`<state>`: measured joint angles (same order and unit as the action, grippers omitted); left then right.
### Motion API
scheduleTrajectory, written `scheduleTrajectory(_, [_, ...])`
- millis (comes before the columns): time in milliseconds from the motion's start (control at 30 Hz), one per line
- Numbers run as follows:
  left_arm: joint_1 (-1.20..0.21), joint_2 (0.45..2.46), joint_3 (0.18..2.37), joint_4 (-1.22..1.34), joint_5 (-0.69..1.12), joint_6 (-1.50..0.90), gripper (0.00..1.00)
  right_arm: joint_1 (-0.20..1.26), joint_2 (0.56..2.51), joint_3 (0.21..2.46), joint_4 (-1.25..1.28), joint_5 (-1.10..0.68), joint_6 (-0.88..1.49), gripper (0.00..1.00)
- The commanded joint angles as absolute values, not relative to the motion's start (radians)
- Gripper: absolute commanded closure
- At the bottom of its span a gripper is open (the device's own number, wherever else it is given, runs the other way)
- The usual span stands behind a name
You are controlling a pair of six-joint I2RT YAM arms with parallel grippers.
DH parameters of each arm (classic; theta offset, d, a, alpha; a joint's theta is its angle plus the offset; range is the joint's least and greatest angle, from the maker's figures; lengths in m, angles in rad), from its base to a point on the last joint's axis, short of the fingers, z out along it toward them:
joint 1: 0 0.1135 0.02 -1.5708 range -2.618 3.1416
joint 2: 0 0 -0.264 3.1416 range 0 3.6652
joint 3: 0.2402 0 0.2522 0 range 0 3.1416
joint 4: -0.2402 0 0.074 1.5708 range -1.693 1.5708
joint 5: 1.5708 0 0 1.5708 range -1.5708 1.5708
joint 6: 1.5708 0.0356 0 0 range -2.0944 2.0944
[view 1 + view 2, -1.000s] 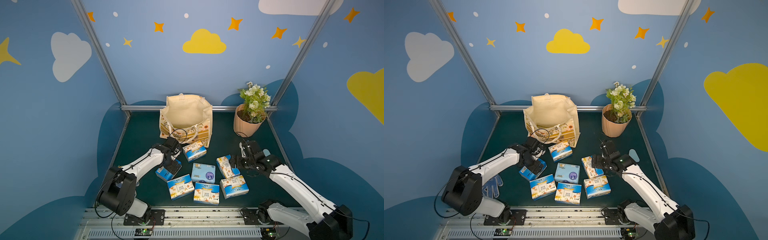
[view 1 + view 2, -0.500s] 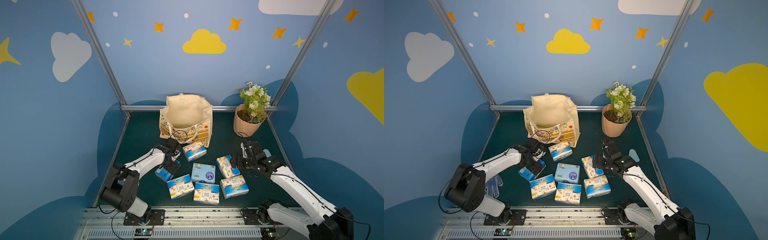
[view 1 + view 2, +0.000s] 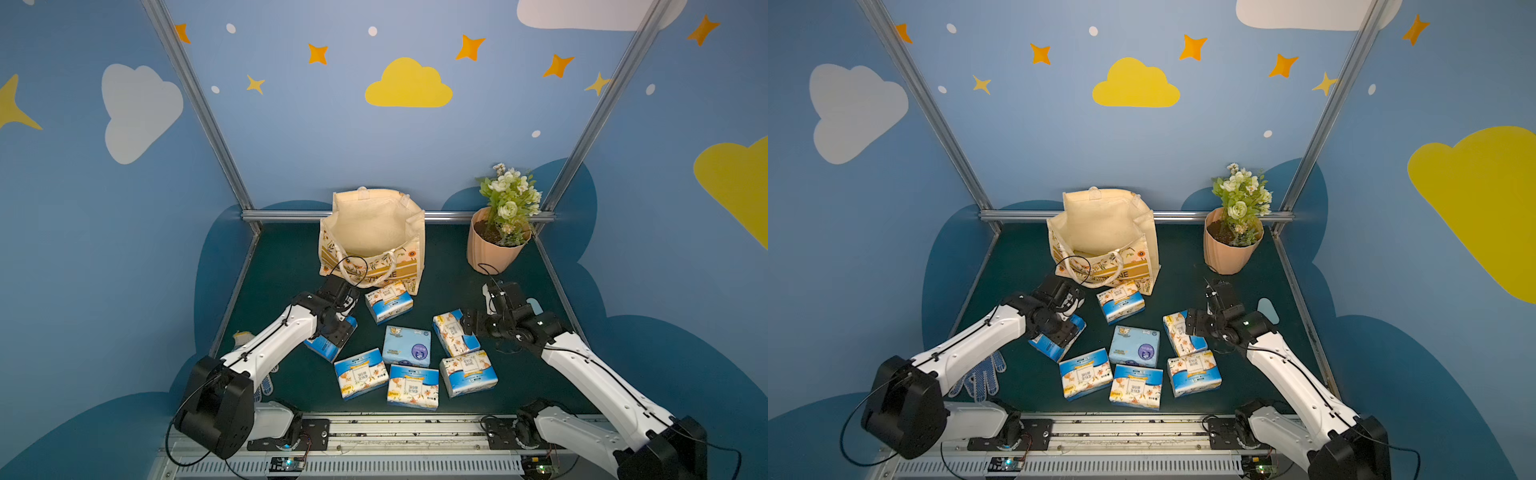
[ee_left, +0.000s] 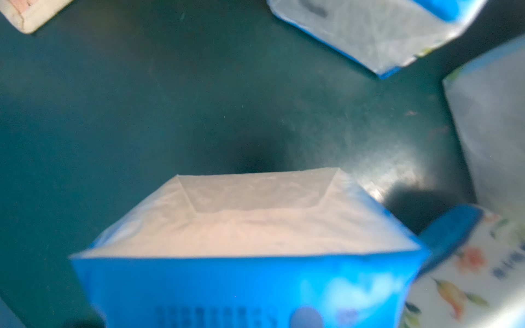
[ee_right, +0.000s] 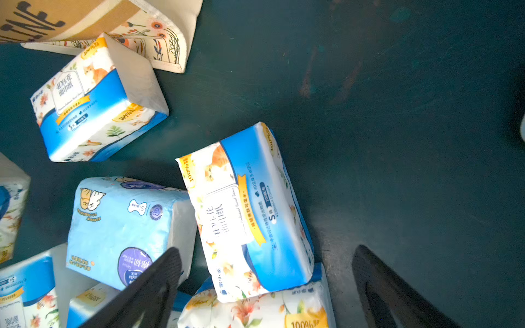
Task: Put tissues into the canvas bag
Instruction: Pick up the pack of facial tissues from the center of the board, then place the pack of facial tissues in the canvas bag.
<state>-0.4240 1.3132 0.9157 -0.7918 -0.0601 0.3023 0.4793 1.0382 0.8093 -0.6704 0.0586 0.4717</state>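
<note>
The cream canvas bag (image 3: pixel 374 226) stands open at the back of the green mat. Several tissue packs lie in front of it. My left gripper (image 3: pixel 336 332) is down on the leftmost blue pack (image 3: pixel 328 347), which fills the left wrist view (image 4: pixel 250 255) right under the camera. The fingers are hidden, and the jaws look shut on that pack. My right gripper (image 5: pixel 267 251) is open, its black fingers (image 5: pixel 159 281) astride a floral pack (image 5: pixel 250 215) that rests partly on another. A pale blue pack (image 3: pixel 406 345) lies in the middle.
A peach flowerpot (image 3: pixel 494 253) with white flowers stands at the back right. A dotted glove (image 3: pixel 980 376) lies front left under the left arm. One pack (image 3: pixel 388 300) lies right by the bag's front. Metal frame rails edge the mat.
The left gripper has closed on the leftmost pack from wide open. The left arm shifted slightly. The right gripper stayed open over its pack.
</note>
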Motion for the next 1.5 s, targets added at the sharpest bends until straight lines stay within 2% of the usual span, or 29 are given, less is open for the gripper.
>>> scheduleTrajectory(0, [-0.425,1.249,0.970,-0.892,-0.041,0.315,0.24,0.475,1.029,0.801,-0.672,0.051,0.467,0.05])
scheduleTrajectory(333, [-0.426,1.101,1.050,-0.984,-0.005,0.333,0.23,0.472,1.049,0.825,-0.683,0.055,0.448,0.05])
scheduleTrajectory(1033, [-0.500,1.104,1.384,-1.090,0.038,0.315,0.22,0.471,1.065,0.848,-0.735,0.057,0.474,0.05])
scheduleTrajectory(1200, [-0.513,1.159,1.503,-1.067,0.031,0.337,0.21,0.471,1.061,0.852,-0.740,0.057,0.479,0.05])
scheduleTrajectory(1467, [-0.515,1.427,1.851,-0.943,-0.002,0.367,0.20,0.476,1.062,0.849,-0.739,0.046,0.498,0.05])
